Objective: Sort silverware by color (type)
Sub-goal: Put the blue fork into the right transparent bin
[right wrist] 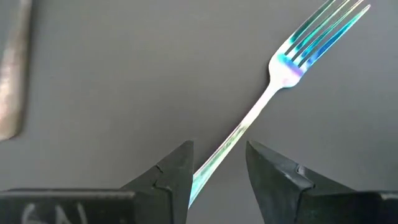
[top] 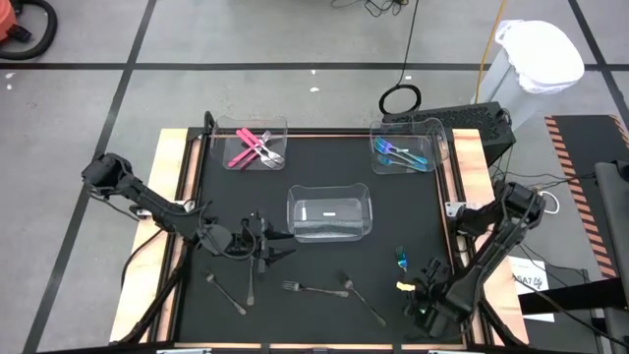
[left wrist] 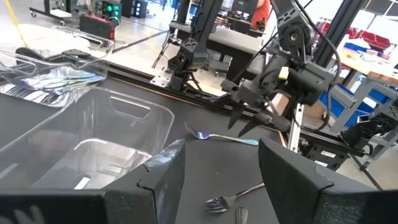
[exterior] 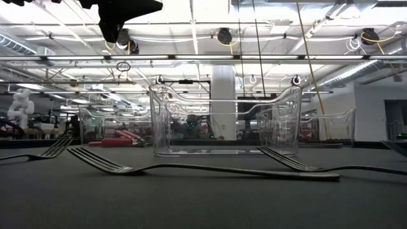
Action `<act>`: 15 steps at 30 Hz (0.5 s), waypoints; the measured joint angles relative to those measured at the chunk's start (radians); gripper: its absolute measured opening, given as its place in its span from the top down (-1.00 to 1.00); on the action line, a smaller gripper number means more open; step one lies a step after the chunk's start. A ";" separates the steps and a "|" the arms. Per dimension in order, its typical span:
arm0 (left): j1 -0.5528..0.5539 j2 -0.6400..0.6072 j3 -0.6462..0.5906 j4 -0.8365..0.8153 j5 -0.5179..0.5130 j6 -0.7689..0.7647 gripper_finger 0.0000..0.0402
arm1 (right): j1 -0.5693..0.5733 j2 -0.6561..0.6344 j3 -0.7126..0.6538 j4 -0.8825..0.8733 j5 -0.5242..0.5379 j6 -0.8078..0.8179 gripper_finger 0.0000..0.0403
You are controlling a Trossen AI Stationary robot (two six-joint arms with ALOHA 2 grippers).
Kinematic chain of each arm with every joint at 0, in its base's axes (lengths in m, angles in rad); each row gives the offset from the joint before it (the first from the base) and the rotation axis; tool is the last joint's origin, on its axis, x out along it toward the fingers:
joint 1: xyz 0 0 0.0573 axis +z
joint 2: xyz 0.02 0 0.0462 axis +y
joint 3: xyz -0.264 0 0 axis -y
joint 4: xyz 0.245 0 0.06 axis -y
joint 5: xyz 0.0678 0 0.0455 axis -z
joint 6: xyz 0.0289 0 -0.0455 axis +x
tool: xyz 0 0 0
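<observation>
From my remote station, I read this sort as partly done. Nearest me along the front of the black mat (top: pixel 324 261), four plain grey metal pieces (top: pixel 313 289) lie loose, none yet binned: one at front left, one upright just beside the left gripper, a fork in the middle and another piece to its right. At front right, my right gripper (top: pixel 421 292) hovers low over the one iridescent blue-teal fork (right wrist: pixel 292 59) not yet put away; its jaws stand spread on either side of the handle, not pinching it. My left gripper (top: pixel 263 246) hangs over the mat at left, jaws spread and empty, just beside the clear plastic centre bin (top: pixel 329 212). That bin seems to hold no cutlery, so I judge it is meant for the grey pieces. Farther back, the clear bin at rear left (top: pixel 250 146) holds the pink-handled pieces (top: pixel 251 149), and the clear bin at rear right (top: pixel 407 147) holds the other blue-teal pieces (top: pixel 398 154). By my count, pink is finished, blue-teal lacks one fork, and grey is unstarted.
</observation>
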 joint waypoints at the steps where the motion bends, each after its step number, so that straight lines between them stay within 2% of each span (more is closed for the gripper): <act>1: 0.000 0.000 0.000 0.000 0.000 0.000 -0.01 | -0.004 0.015 0.000 0.000 -0.002 -0.006 0.29; 15: 0.000 0.000 0.000 0.000 0.000 -0.004 -0.01 | -0.028 0.085 0.000 0.011 -0.005 -0.057 0.29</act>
